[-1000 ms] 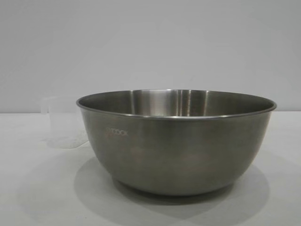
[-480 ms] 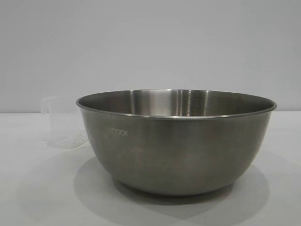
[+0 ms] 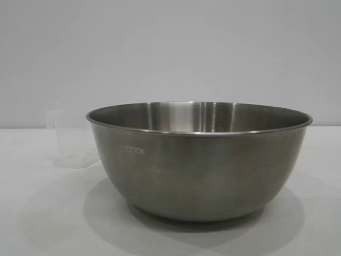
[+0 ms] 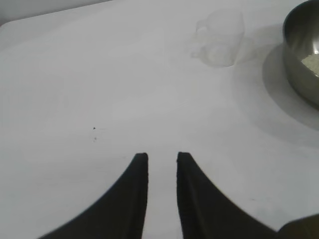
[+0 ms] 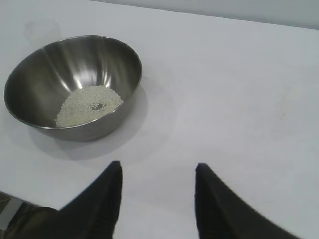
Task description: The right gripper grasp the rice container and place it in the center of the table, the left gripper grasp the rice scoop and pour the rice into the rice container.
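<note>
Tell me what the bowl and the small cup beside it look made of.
Rice container: apparently stainless steel, brushed finish, given its grey sheen and streaked reflections. Rice scoop: probably clear plastic, slightly frosted; the table shows through it.

The black two-fingered left gripper [image 4: 162, 158] angles downward with its pointed jaws only a narrow slit apart and nothing between them, while the alike black right gripper [image 5: 158, 169] also tilts downward, its jaws spread clearly wider and likewise empty.
</note>
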`<state>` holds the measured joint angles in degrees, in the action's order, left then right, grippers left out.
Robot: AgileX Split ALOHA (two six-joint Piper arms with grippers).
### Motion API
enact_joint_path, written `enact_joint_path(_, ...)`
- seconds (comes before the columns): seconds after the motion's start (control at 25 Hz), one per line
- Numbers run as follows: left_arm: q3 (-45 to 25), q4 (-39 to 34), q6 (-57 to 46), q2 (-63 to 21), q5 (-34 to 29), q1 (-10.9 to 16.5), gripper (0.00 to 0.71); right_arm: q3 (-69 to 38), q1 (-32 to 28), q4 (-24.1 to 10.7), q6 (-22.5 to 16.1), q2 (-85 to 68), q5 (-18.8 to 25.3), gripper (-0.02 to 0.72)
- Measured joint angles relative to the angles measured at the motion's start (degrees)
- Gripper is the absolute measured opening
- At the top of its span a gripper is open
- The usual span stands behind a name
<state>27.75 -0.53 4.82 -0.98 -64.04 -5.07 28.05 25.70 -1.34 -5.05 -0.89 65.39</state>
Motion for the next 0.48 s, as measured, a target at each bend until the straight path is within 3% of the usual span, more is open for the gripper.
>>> enact_joint_path(0.24,0.0,0.09,0.0,0.0,0.0,4.59,0.103,0.0,-7.24,0.23,0.0,0.0,0.0,0.287)
enact_joint_path(0.48,0.0,0.09,0.0,0.0,0.0,6.82,0.103,0.0,-14.91,0.32,0.0,0.0,0.0,0.287)
